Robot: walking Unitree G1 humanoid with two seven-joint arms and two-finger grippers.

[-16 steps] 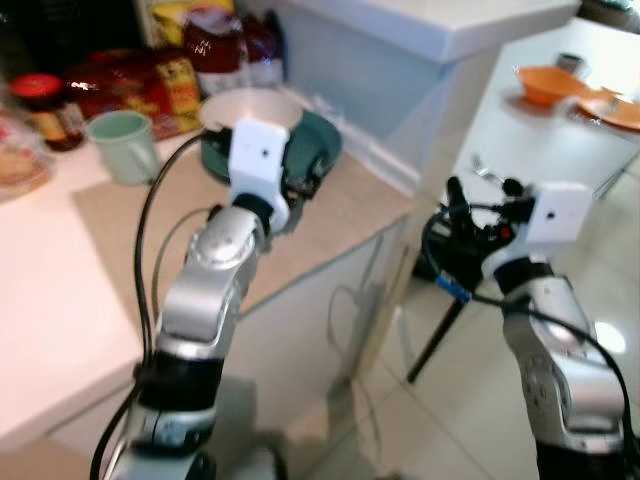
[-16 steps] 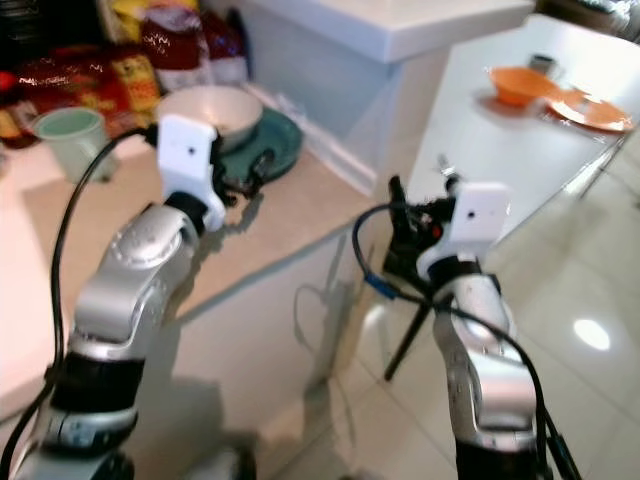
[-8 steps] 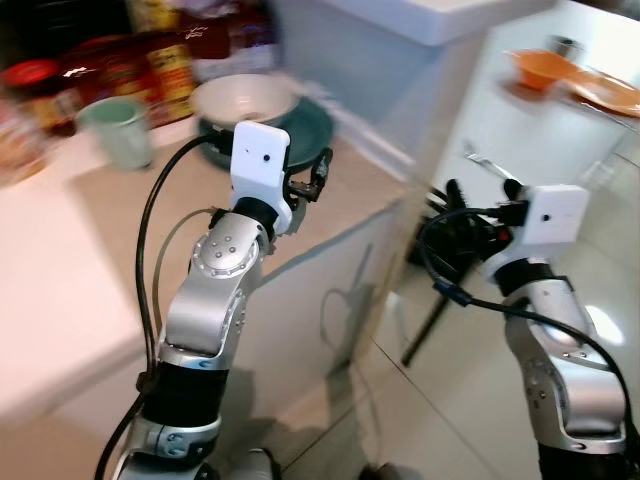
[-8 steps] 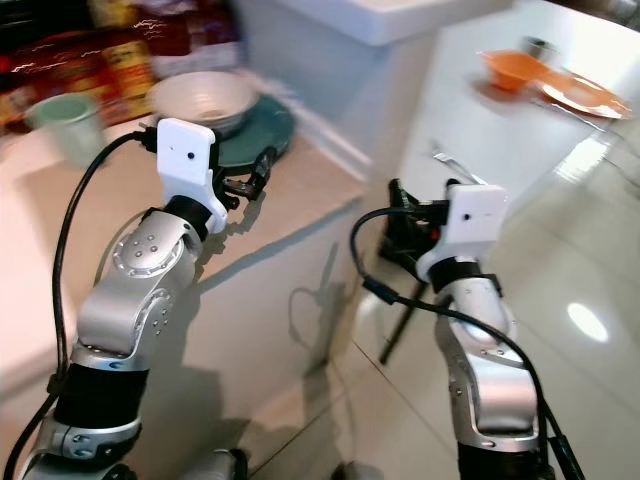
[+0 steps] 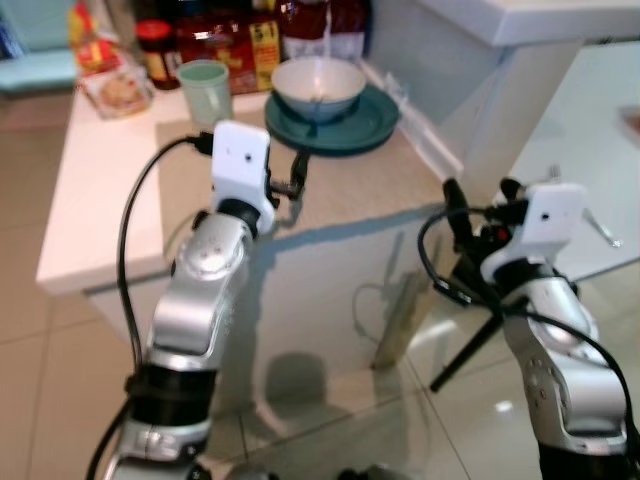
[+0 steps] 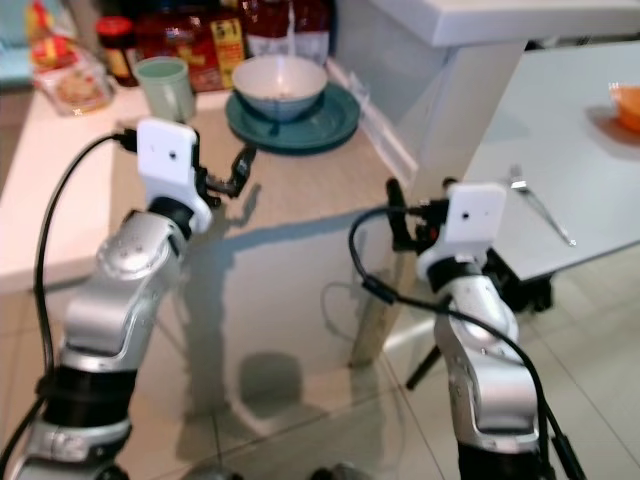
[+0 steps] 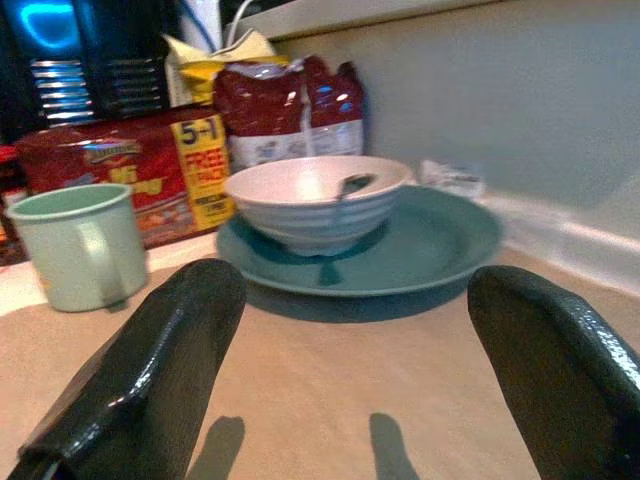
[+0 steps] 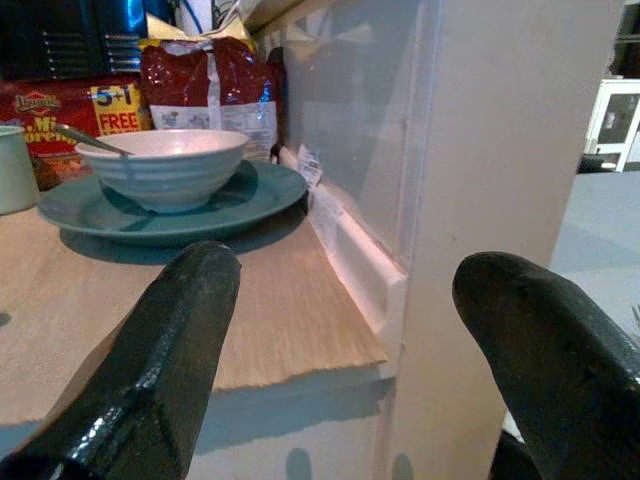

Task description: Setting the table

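Note:
A white bowl (image 5: pixel 318 85) with a spoon (image 7: pixel 352 183) in it sits on a teal plate (image 5: pixel 370 120) at the back of the wooden counter. A pale green mug (image 5: pixel 205 90) stands to its left. My left gripper (image 5: pixel 288 185) hovers open over the counter, a short way in front of the plate, with nothing between its fingers. My right gripper (image 5: pixel 478 195) is open and empty too. It is held off the counter's right corner, over the floor, and faces the wall's end, with the bowl (image 8: pixel 165 165) and plate (image 8: pixel 250 195) off to the left.
Snack packets (image 5: pixel 235 50) and a red-lidded jar (image 5: pixel 155 45) line the counter's back. A white cabinet wall (image 6: pixel 420 90) rises right of the plate. A white table (image 6: pixel 580 170) with a fork (image 6: pixel 540 205) and an orange dish (image 6: pixel 628 105) stands at right. Below is tiled floor.
The camera has pulled back and swung, so the whole counter now shows. My left gripper, over the plate's near edge a second ago, now sits short of it. Both grippers stay open.

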